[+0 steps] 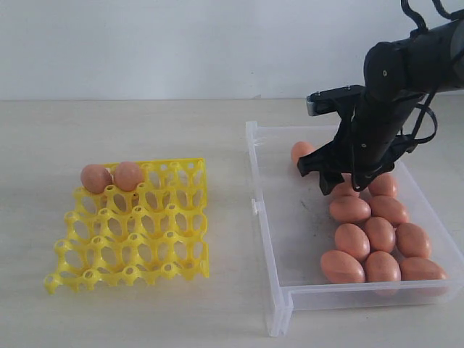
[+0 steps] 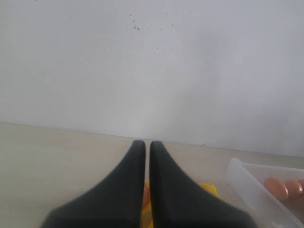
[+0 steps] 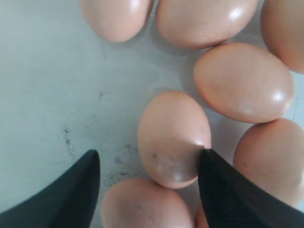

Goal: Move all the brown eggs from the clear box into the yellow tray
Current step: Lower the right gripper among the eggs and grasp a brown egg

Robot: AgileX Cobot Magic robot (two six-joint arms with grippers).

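Note:
Two brown eggs [image 1: 96, 177] [image 1: 128, 175] sit in the back row of the yellow tray [image 1: 130, 239] on the left. The clear box [image 1: 262, 239] on the right holds several more brown eggs [image 1: 350, 209]. My right gripper [image 1: 341, 181] reaches down into the box among them. In the right wrist view it [image 3: 149, 153] is open around one egg [image 3: 173, 137]: one finger [image 3: 223, 190] touches the egg's side, the other [image 3: 71, 194] stands apart from it. My left gripper [image 2: 144, 142] is shut and empty, above the tray [image 2: 209, 190].
One egg [image 1: 301, 152] lies alone at the back of the box, apart from the cluster. The box floor [image 3: 71, 95] has dark specks. In the left wrist view the box corner [image 2: 242, 175] with eggs [image 2: 276, 187] shows to one side. A white wall backs the table.

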